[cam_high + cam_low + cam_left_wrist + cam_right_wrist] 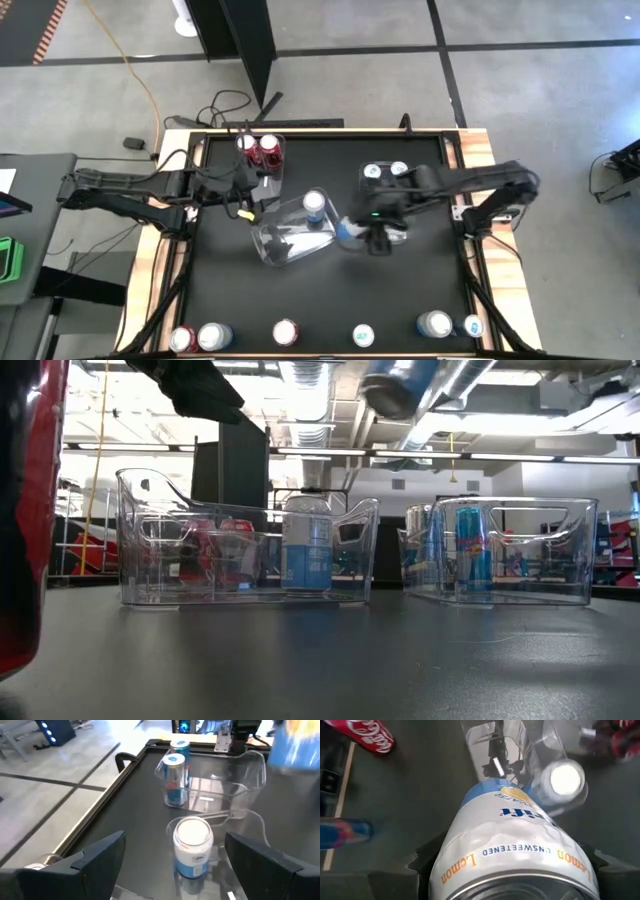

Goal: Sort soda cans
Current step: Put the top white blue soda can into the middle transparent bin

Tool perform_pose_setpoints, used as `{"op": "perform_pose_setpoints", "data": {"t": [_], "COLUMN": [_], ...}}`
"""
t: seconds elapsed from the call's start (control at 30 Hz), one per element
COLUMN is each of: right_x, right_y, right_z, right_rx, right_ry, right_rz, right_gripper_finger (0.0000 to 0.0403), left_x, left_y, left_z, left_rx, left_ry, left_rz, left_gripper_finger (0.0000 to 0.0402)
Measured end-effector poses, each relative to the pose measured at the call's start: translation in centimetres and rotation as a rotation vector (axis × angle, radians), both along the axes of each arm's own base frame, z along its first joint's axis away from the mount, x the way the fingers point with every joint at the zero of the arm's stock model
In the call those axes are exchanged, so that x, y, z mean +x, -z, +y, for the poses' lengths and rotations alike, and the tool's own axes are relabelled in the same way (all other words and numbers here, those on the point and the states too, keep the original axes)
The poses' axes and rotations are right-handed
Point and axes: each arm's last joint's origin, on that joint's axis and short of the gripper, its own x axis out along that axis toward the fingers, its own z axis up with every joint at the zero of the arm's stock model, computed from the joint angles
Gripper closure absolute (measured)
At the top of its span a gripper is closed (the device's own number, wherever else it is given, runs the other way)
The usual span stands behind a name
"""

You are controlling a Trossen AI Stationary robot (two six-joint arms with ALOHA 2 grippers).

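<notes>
My right gripper [368, 238] is shut on a silver-white and light blue soda can [512, 835], high above the table by the middle clear bin [290, 240]. That bin holds one upright can of the same kind [315, 205]. The far-left bin [265, 160] holds red cans [268, 152]; the right bin [385, 185] holds slim dark blue cans [176, 780]. Several more cans [285, 332] stand along the near edge. My left gripper [245, 203] hovers open at the middle bin's left side, touching nothing. My right gripper pinches the can's round side wall [451, 865] between its two fingers [427, 865], near the end that faces the wrist. The fingers slant steeply down from the table's right and lie across the can. The can [395, 385] is tilted and lifted clear of the table and the bins.
A red can [25, 510] stands close to the low camera at the near left. The raised table rim [470, 160] runs round the black top. Bare black surface lies between the bins and the near row of cans.
</notes>
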Motion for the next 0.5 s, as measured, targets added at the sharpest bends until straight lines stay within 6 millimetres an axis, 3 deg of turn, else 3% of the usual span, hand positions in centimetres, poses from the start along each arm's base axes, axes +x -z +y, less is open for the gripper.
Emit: {"op": "perform_pose_setpoints", "data": {"t": [0.23, 0.5], "right_x": [5.4, 9.1], "right_y": [1.5, 4.3], "right_z": [-0.8, -1.2], "right_rx": [-0.090, -0.133], "right_ry": [-0.110, -0.176], "right_rz": [0.046, 0.109], "right_gripper_finger": [0.0102, 0.0102], "left_x": [0.0, -1.0], "left_y": [0.1, 1.6], "left_z": [0.0, 0.0], "left_rx": [0.035, 0.049], "left_ry": [0.003, 0.010], "left_rz": [0.022, 0.050], "left_gripper_finger": [0.0066, 0.0066]}}
